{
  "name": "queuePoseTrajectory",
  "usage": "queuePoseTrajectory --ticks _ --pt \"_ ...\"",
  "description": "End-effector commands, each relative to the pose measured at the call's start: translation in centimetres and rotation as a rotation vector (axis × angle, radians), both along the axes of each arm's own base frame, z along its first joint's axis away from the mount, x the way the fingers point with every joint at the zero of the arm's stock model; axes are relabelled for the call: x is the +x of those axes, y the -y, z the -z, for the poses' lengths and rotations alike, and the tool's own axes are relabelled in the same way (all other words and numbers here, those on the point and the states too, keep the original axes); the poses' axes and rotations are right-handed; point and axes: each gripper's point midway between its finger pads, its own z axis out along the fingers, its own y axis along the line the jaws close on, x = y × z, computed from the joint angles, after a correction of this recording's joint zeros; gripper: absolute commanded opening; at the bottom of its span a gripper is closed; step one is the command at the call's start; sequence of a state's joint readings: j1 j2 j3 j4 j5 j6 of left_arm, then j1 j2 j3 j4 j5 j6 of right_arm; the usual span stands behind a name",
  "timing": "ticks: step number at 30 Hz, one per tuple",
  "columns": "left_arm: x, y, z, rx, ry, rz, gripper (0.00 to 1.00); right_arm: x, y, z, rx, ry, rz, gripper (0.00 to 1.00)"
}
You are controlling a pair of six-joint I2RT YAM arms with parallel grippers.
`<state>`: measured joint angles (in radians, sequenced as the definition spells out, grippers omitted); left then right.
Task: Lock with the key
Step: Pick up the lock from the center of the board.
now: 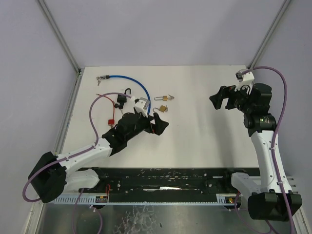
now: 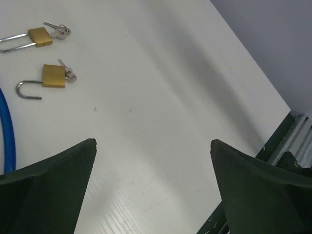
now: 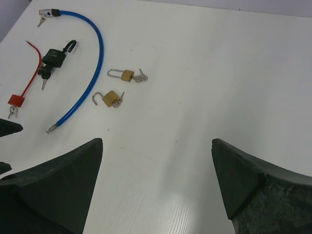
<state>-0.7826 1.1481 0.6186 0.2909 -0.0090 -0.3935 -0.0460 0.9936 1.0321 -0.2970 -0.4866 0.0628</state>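
Note:
Two small brass padlocks lie near the middle of the white table, each with a silver key in its keyhole. The nearer padlock (image 1: 161,109) (image 2: 53,76) (image 3: 112,98) has its shackle swung open, and its key (image 2: 68,74) sticks out of the body. The farther padlock (image 1: 165,98) (image 2: 40,36) (image 3: 127,75) has a long shackle. My left gripper (image 1: 160,125) (image 2: 152,141) hovers open just in front of the open padlock, with nothing in it. My right gripper (image 1: 219,100) (image 3: 157,140) hangs open and empty over the table's right side, well away from both.
A blue cable lock (image 1: 139,85) (image 3: 92,63) curves across the back left, and its free end comes close to my left arm. A black padlock (image 1: 124,97) (image 3: 56,57) and a red cable lock (image 1: 111,122) (image 3: 17,100) lie further left. Grey walls stand around the table.

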Motion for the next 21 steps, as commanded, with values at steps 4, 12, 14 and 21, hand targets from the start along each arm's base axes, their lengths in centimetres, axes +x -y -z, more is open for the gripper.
queuePoseTrajectory --ticks 4,12,14,21 --pt "0.5 1.7 -0.8 -0.201 -0.063 0.039 1.0 0.2 -0.1 -2.1 -0.013 0.102 0.0 0.99" --pt "1.0 2.2 1.5 -0.19 -0.123 0.033 1.0 -1.6 -3.3 -0.4 -0.034 0.14 -0.263 0.99" --pt "1.4 2.0 2.8 -0.153 -0.144 0.009 1.0 -3.1 -5.0 0.6 -0.035 0.167 -0.419 0.99" --pt "5.2 -1.5 8.4 0.204 -0.184 -0.229 1.0 -4.3 -5.6 2.2 -0.079 0.179 -0.52 0.99"
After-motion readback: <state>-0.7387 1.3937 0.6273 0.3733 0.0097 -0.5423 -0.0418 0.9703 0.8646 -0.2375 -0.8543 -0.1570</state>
